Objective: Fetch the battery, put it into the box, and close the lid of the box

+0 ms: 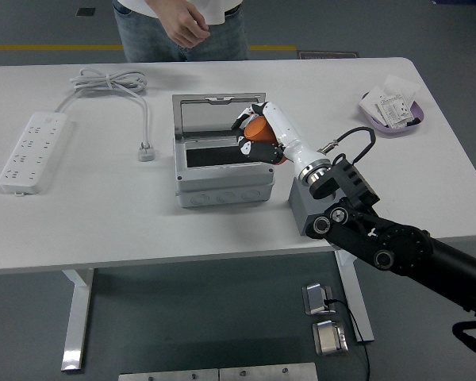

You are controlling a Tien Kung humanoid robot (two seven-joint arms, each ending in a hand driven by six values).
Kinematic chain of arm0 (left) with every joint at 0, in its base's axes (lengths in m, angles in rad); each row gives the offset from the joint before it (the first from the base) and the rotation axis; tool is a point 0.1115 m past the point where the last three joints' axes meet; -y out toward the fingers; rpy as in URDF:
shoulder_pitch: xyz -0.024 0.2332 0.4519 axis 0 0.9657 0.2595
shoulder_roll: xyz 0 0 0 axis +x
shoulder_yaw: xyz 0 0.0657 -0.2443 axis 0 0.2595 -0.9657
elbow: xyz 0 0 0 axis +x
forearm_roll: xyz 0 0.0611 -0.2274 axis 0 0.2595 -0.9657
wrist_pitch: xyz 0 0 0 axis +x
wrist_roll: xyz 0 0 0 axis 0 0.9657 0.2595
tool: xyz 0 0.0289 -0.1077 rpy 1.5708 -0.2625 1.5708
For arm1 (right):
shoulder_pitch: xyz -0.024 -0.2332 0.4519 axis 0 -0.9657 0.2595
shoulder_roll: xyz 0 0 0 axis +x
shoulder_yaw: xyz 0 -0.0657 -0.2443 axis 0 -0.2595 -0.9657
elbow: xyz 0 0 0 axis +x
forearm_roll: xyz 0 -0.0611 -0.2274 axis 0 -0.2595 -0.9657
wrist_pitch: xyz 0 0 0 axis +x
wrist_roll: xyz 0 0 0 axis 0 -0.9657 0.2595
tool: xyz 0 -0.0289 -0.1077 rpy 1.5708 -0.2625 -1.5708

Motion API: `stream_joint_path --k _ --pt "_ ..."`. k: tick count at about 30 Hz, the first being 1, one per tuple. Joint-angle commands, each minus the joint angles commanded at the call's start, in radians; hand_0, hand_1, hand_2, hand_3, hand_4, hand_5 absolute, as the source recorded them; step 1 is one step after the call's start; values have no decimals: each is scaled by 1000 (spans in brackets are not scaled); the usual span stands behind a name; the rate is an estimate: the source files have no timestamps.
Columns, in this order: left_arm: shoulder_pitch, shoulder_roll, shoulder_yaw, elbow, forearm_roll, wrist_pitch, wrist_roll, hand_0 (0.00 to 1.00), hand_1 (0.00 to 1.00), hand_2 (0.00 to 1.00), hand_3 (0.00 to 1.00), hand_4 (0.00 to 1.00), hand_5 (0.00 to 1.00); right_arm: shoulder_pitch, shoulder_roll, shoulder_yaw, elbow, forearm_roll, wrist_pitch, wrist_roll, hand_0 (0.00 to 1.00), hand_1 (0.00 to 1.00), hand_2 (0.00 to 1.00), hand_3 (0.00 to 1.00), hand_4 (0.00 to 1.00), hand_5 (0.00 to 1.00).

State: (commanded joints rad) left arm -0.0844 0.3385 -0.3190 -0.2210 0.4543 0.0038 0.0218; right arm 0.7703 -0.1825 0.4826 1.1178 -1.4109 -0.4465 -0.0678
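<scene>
We see an orange battery (259, 129) wrapped in the white-and-black fingers of our right hand (258, 135), on a black arm. Just under the hand is the light grey box (222, 171), dark inside, its lid (218, 113) pale grey. Behind the wrist sits a dark grey block (305, 208). Far left of the hand lie a white power strip (33, 151) and white cord (115, 83). Off to its right is a lilac dish (391, 115) of white packets. The table (103, 214) is white.

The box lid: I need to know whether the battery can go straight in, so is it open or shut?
Open. The lid stands up behind the box, exposing its dark opening; the right hand holds the orange battery over it.
</scene>
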Motion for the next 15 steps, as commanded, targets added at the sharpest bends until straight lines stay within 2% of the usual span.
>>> stream_joint_path --k 4,8,15 --pt "-1 3 12 0 -10 0 2 616 692 626 641 706 148 69 29 -66 -35 -95 39 -74 169 224 358 370 158 2" --pt "-2 7 30 1 -23 0 3 616 692 626 641 706 148 133 55 -132 -80 -155 72 -108 169 224 358 370 158 2" --pt "-10 18 56 1 -42 0 4 616 692 626 641 707 159 230 125 -268 -196 -106 108 -117 180 232 350 368 156 2"
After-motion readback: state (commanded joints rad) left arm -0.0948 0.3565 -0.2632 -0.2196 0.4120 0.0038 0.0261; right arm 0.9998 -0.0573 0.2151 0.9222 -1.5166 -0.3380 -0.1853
